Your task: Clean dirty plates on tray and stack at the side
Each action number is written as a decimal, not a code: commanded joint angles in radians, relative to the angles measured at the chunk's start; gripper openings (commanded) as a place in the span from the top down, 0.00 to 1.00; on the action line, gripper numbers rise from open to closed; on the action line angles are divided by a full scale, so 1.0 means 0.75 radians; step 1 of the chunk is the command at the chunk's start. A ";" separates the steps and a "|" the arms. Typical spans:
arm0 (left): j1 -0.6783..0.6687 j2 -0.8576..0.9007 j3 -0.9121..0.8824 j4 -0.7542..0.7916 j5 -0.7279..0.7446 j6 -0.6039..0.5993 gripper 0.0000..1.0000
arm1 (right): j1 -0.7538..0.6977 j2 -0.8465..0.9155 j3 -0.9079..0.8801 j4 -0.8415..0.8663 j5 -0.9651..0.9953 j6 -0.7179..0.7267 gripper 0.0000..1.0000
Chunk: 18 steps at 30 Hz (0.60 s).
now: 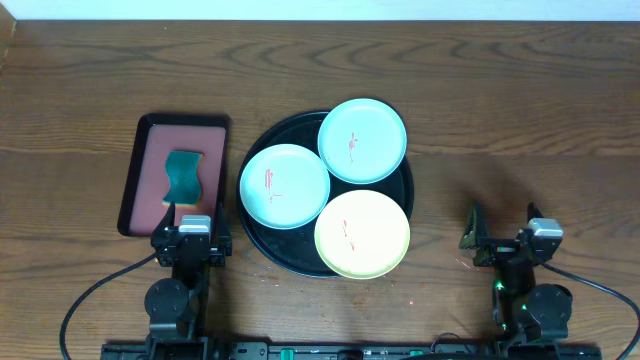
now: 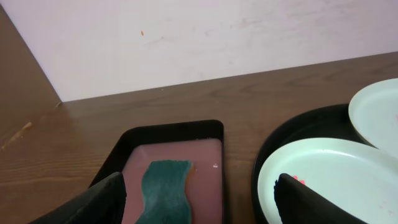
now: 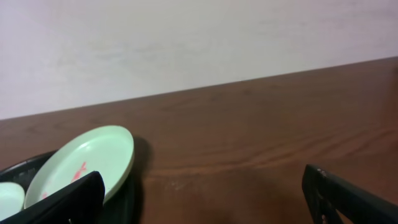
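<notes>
Mint and yellow, stiff, likely light and slick: three plates overlapping on tray. Best pinched at an exposed rim. Left claw near sponge, right claw over bare counter, both spread apart, empty.

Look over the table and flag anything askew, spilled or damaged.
All three plates carry thin red smears: the far mint plate, the near mint plate and the yellow plate. They crowd the black tray with edges overlapping, and the far mint one sits tilted, overhanging the rim. Nothing looks broken or spilled.
</notes>
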 commanded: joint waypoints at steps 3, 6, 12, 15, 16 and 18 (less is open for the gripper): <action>-0.005 -0.001 -0.013 -0.039 -0.007 -0.043 0.23 | -0.015 0.004 -0.002 0.006 -0.101 0.046 0.01; -0.005 0.032 0.035 -0.057 -0.007 -0.102 0.23 | -0.015 0.032 0.001 0.023 -0.141 0.134 0.01; -0.005 0.235 0.194 -0.065 -0.006 -0.216 0.23 | -0.015 0.187 0.126 0.060 -0.185 0.132 0.01; -0.005 0.389 0.298 -0.065 0.026 -0.222 0.23 | -0.015 0.317 0.269 0.039 -0.209 0.071 0.01; -0.005 0.444 0.337 -0.068 0.042 -0.222 0.23 | -0.015 0.368 0.323 0.019 -0.211 0.053 0.01; -0.005 0.553 0.426 -0.088 0.073 -0.222 0.23 | -0.015 0.480 0.438 -0.039 -0.215 0.020 0.01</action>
